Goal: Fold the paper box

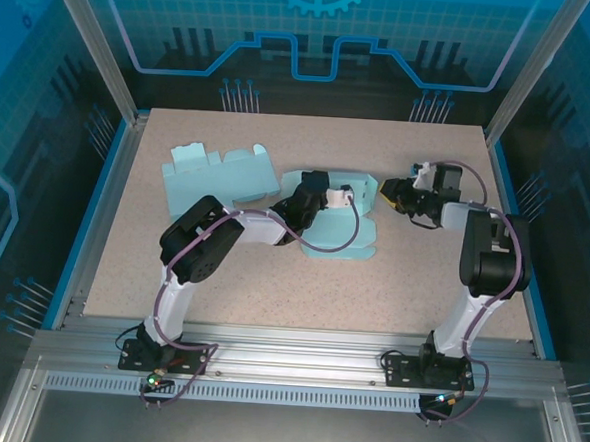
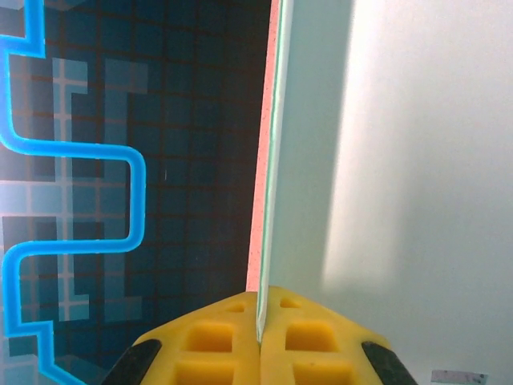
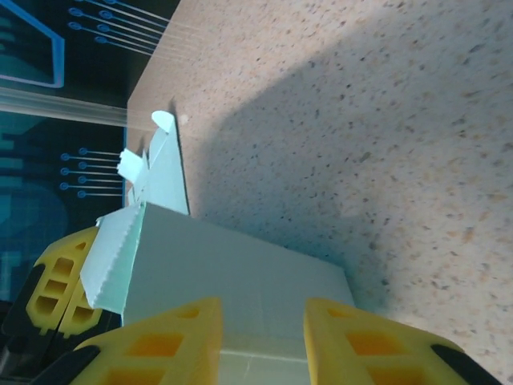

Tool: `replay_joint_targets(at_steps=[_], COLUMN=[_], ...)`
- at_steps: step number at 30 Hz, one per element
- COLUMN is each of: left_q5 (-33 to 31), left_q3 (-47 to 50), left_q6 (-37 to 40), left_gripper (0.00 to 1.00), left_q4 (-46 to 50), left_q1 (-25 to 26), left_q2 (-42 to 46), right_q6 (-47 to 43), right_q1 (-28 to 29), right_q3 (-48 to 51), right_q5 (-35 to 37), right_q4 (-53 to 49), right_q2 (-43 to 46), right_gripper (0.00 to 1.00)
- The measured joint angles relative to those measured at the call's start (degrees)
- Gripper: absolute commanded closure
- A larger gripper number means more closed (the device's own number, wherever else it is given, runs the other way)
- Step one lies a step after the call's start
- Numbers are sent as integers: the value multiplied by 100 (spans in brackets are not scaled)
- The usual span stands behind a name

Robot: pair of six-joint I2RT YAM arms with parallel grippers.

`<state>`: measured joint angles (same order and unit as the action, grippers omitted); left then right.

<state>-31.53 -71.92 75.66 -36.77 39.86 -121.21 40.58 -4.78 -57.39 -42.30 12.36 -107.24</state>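
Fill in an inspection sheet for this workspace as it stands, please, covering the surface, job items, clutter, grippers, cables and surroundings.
Surface: speckled beige table; the bare areas look clean.
Job's things: partly folded paper box at the centre; flat paper box blank lying farther back on the left.
Clutter: nothing seen.
Grippers: left gripper shut on a thin panel of the partly folded paper box; right gripper at that box's right end, jaws apart, no grip evident.
Cables: purple cables run along both arms; one loops over the partly folded paper box.
Surroundings: aluminium frame and blue-lit patterned panels enclose the table.
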Motion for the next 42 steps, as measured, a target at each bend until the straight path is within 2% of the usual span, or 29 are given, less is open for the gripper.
replay_joint_targets(at_steps=[7, 19, 42], left_q5=[0, -9, 201], left_q3=[0, 0, 155], left_q6=[101, 101, 76], left_gripper=[100, 100, 100], left_q4=[-175, -216, -304], left_q1=[-2, -17, -28], left_q2=[-70, -70, -68], right_q6=[11, -498, -1471], right_q1=[146, 640, 1379], right_q3=[422, 859, -20], right_q5=[72, 1060, 3045], right_q4=[400, 203, -933], right_q2=[109, 741, 514], right_gripper=[66, 62, 58])
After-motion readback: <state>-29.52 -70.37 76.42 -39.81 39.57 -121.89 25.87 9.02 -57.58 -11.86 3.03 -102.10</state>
